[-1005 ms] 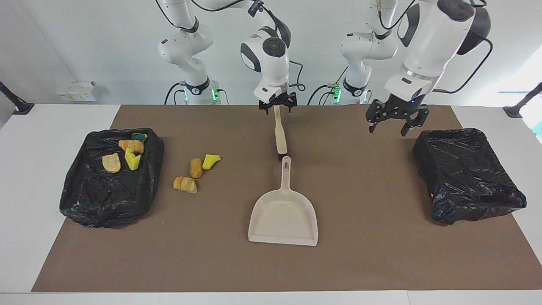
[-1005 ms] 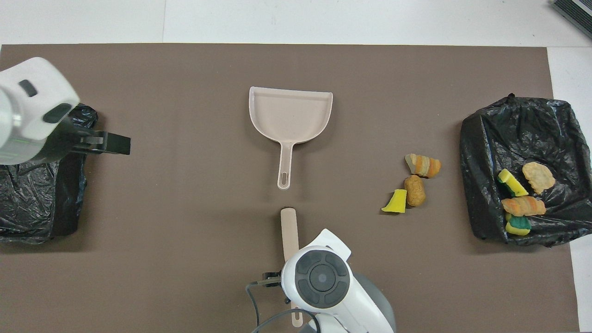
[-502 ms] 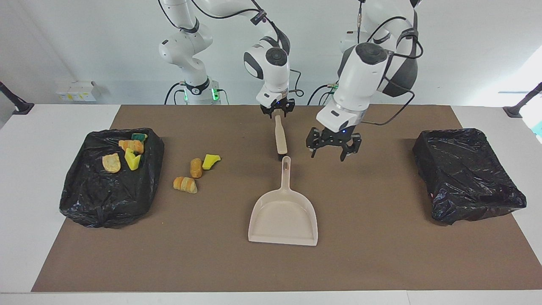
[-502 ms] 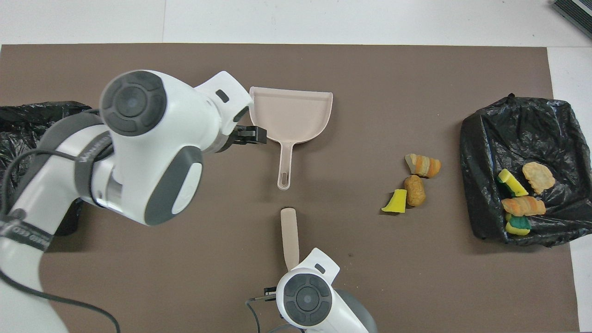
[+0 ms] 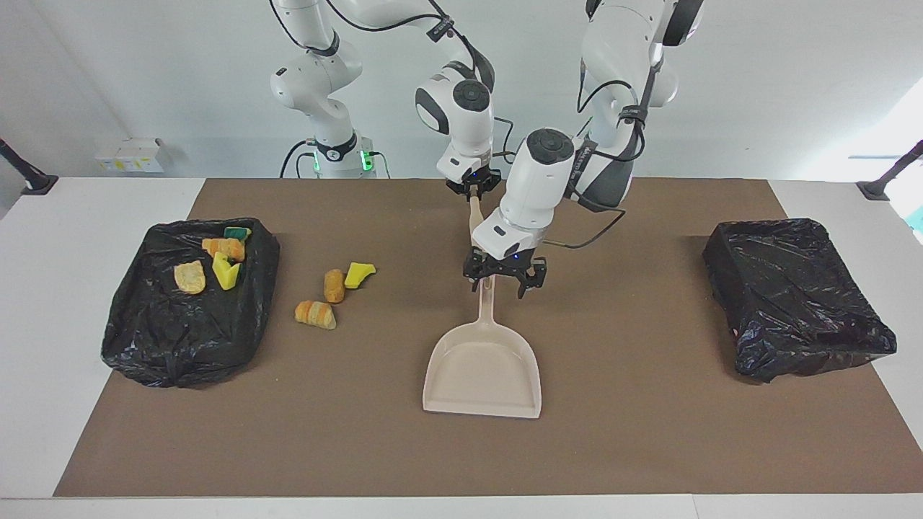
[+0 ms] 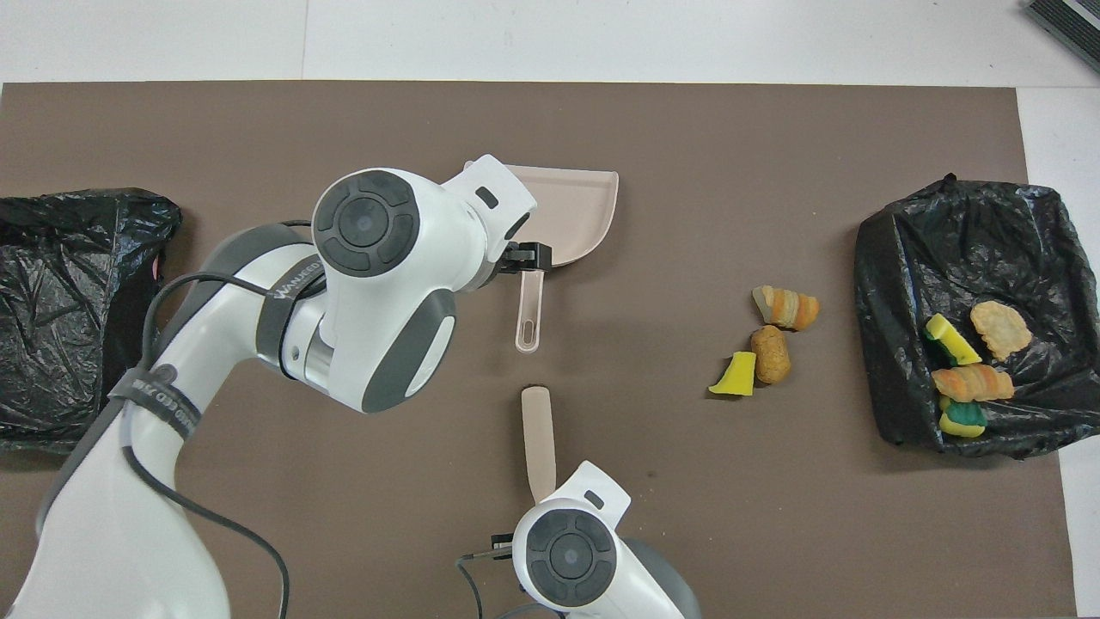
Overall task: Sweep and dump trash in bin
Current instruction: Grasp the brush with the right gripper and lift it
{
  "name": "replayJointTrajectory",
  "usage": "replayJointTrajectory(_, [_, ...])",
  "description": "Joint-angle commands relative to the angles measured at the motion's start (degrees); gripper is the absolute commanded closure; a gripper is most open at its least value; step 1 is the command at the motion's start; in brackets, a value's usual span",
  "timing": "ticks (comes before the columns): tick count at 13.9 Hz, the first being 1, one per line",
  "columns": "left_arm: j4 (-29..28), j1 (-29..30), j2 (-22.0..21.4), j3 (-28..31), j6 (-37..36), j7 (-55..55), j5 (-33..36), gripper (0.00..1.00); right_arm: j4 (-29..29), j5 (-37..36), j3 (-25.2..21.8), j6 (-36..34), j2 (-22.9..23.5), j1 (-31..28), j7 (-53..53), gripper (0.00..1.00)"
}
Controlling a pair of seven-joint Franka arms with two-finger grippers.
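The mat (image 5: 649, 432) is plain brown on a white table (image 5: 43, 324). The dustpan (image 5: 482, 371) and the brush (image 6: 538, 438) are beige, and both bin bags (image 5: 189, 303) (image 5: 797, 299) are glossy black. The scraps (image 5: 332, 287) are yellow, yellow-green and orange-brown, some striped orange and cream; the arms (image 6: 378, 284) are white with dark grey joints.

3 scraps (image 6: 771, 342) beside bin (image 6: 971, 223)

Seven scraps (image 5: 334, 285), two bins (image 5: 797, 299)
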Motion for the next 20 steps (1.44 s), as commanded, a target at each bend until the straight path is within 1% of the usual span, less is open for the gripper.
replayJointTrajectory(1, [-0.9,-2.4,2.1,1.0,1.6,-0.6,-0.6,0.00,1.3,-0.1,0.0,-6.1,-2.7,-2.4,0.9,1.00])
replayJointTrajectory(3, [-1.8,-2.8,2.8,1.0,2.0,-0.5,-0.4,0.00,1.8,-0.2,-0.2,-11.2,-5.1,-5.0,0.9,1.00])
replayJointTrajectory(4, [-3.1,-3.1,2.8,1.0,1.5,-0.5,-0.4,0.00,1.9,-0.9,-0.5,-13.3,-6.4,-6.3,0.7,1.00])
replayJointTrajectory(5, [-5.2,-4.1,2.1,1.0,1.4,-0.5,-0.2,0.00,1.9,-1.7,-0.6,-15.5,-7.8,-7.9,0.7,1.00])
replayJointTrajectory(6, [-5.4,-4.3,1.9,1.1,0.8,-0.5,-0.1,0.00,2.2,-3.1,-0.6,-17.0,-8.8,-9.9,0.4,1.00])
replayJointTrajectory(9, [-4.9,-3.7,1.7,1.2,0.5,-0.5,0.0,0.00,5.6,-5.8,-0.6,-23.2,-9.2,-15.2,-2.4,1.00])
replayJointTrajectory(10, [-4.8,-3.6,1.7,1.3,0.1,-0.5,0.0,0.08,6.1,-6.7,-0.6,-24.0,-9.2,-16.8,-3.1,1.00])
replayJointTrajectory(11, [-4.8,-3.6,1.6,1.4,0.0,-0.5,0.0,0.24,6.3,-8.1,-0.6,-24.3,-9.1,-18.3,-3.8,1.00])
replayJointTrajectory(12, [-4.2,-3.5,1.6,1.5,-0.2,-0.5,0.0,0.36,6.2,-10.5,-0.6,-24.5,-9.0,-20.0,-5.1,1.00])
replayJointTrajectory(13, [-3.7,-3.4,1.6,1.5,-1.2,-0.5,0.0,0.50,6.2,-12.6,-0.5,-24.8,-8.8,-21.9,-7.0,1.00])
replayJointTrajectory(14, [-3.3,-3.4,1.7,1.5,-2.3,-0.5,0.1,0.65,6.0,-13.9,-0.5,-25.0,-8.7,-23.8,-7.9,1.00])
replayJointTrajectory(15, [-2.9,-3.3,1.6,1.6,-3.1,-0.5,0.1,0.85,5.8,-15.7,-0.4,-25.0,-8.6,-26.2,-9.4,1.00])
replayJointTrajectory(16, [-2.6,-3.3,1.5,1.6,-4.4,-0.5,0.1,1.00,5.7,-17.9,-0.4,-24.8,-8.3,-28.3,-11.5,1.00])
replayJointTrajectory(19, [-1.5,-2.5,1.3,1.6,-6.9,-0.1,0.2,1.00,4.4,-21.3,-0.3,-23.4,-8.2,-34.4,-16.6,1.00])
replayJointTrajectory(20, [-1.5,-2.3,1.1,1.6,-6.8,0.1,0.3,1.00,3.3,-21.3,-0.4,-20.7,-8.2,-36.8,-18.6,1.00])
